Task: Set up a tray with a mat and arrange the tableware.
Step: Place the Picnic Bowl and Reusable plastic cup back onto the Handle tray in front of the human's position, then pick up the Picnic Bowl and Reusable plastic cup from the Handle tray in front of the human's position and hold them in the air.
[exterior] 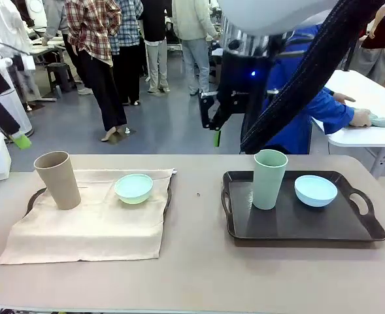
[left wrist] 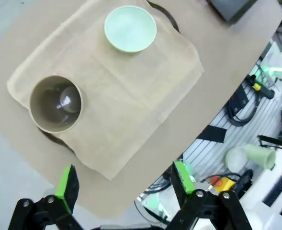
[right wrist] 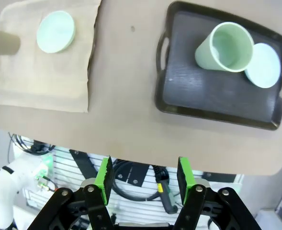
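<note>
Both grippers hang high above the table, well apart from everything on it. The right gripper (right wrist: 144, 173) has its jaws apart with nothing between them, and the left gripper (left wrist: 124, 181) is spread wide, also empty. The sage cup (right wrist: 224, 47) stands upright on the bare dark tray (right wrist: 188, 98), with its long axis vertical. It is ahead of and below the right gripper, so I judge this arm the nearer one. The blue bowl (right wrist: 264, 65) sits just beside the cup. The tan cup (left wrist: 55, 103) and the mint bowl (left wrist: 130, 28) stand apart on the mat (left wrist: 141, 91), a soft, creased beige cloth laid over the other tray (exterior: 33, 199). The cups are matte and tapered, wider at the mouth. The bowls are small, round and smooth.
</note>
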